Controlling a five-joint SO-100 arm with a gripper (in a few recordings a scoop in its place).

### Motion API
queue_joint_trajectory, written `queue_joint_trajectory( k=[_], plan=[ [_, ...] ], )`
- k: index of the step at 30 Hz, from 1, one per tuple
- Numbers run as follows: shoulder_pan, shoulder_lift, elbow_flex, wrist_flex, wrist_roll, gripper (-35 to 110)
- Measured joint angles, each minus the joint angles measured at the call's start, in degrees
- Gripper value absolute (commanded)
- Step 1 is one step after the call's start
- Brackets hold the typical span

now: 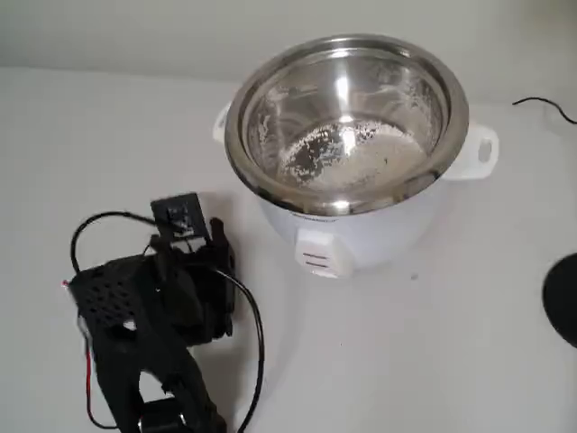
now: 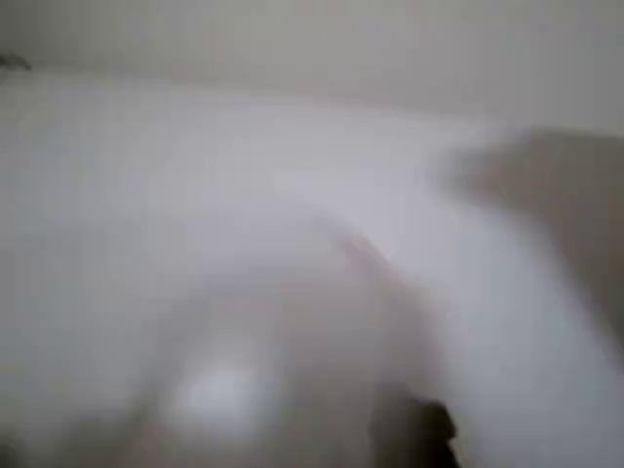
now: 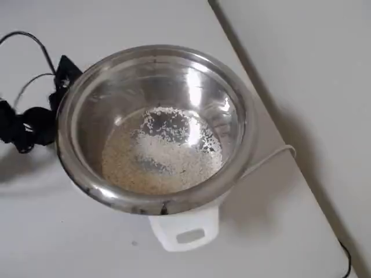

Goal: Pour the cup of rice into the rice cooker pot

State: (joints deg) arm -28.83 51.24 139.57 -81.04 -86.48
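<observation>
Currently rice (image 3: 159,153) lies in the rice cooker pot (image 3: 75,104) mid-worktop (image 1: 433,343); claw (image 1: 185,221) near front-left edge, spread or pressed together: cannot tell.

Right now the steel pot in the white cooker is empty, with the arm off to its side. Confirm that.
Not empty: the overhead view shows rice spread over the bottom of the pot. The rest stands; the arm sits beside the white cooker in the fixed view.

black arm (image 1: 149,316) folded low, hand unclear
</observation>
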Motion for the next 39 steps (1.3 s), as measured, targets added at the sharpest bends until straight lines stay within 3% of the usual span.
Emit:
queue_joint_trajectory(
  k=[14,25,30,39],
  plan=[
    [2.9,-4.9,-0.8,-6.2,0.0,62],
    [4.7,18.2,20.8,-1.4,5.8,55],
    [4.8,39.6,27.9,15.1,10.0,49],
    [4.7,110.1,30.1,86.0,29.6,24]
  ],
)
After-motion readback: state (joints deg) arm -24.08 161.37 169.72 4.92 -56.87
